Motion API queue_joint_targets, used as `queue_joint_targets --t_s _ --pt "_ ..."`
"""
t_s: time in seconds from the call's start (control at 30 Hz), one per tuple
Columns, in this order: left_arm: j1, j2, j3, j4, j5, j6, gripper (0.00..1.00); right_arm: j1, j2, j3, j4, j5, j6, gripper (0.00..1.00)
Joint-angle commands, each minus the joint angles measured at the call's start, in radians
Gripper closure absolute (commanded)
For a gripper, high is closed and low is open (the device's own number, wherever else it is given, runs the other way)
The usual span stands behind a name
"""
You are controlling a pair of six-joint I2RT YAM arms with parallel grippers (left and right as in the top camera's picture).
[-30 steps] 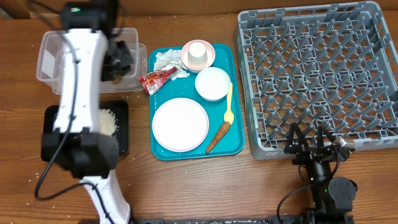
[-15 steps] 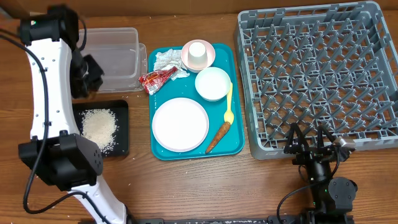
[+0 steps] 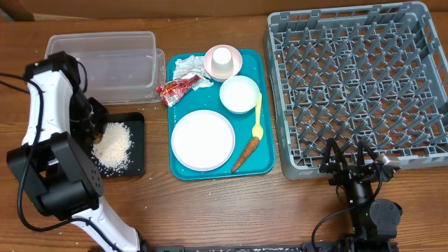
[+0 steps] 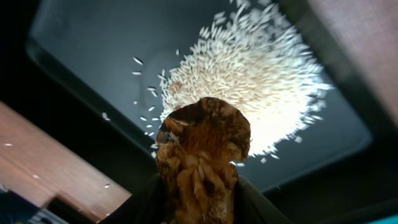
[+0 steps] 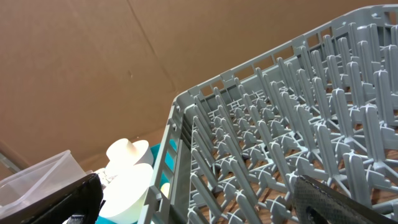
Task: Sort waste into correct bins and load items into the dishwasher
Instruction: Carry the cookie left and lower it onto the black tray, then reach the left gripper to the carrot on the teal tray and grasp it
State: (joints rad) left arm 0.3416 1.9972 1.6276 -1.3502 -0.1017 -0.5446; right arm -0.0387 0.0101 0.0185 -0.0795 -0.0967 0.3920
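While the left hand (image 3: 92,129) is clutching the brown food lump (image 4: 202,149) over the black tray (image 3: 138,164), the right hand (image 3: 346,152) is hanging open beside the empty dish rack (image 3: 357,77).

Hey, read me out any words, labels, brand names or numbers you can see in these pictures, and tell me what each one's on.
None can be read in any view.
Red wrapper: any print on it is too small and blurred to read.
Grey dish rack, clear tub, black tray, teal tray: no markings visible.
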Motion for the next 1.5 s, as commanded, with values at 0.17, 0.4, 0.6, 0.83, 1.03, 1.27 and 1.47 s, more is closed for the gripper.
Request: queue_joint_targets --t_s 0.17,0.4,0.6,0.83,1.03,1.27,1.47 --pt "0.008 -0.008 -0.173 0.147 -0.011 -0.025 0.57 0.001 -0.007 -0.01 0.005 0.006 0.002 0.0" --pt "0.008 -0.011 -0.152 0.147 -0.01 -0.016 0.43 0.001 -0.007 -0.01 0.005 0.006 0.002 0.0" --pt "-0.027 -0.109 -0.008 0.056 0.09 0.045 0.4 0.001 -0.007 -0.01 0.005 0.006 0.002 0.0" --pt "-0.289 -0.267 -0.006 0.152 0.373 0.217 0.37 0.001 -0.007 -0.01 0.005 0.006 0.002 0.0" --pt "-0.722 -0.234 -0.06 0.312 0.348 0.255 0.34 0.001 -0.007 -0.01 0.005 0.006 0.002 0.0" --pt "-1.056 -0.04 -0.061 0.437 0.248 0.456 0.17 0.001 -0.007 -0.01 0.005 0.006 0.002 0.0" --pt "-1.109 0.066 -0.061 0.47 0.222 0.455 0.22 0.001 -0.007 -0.01 0.005 0.006 0.002 0.0"
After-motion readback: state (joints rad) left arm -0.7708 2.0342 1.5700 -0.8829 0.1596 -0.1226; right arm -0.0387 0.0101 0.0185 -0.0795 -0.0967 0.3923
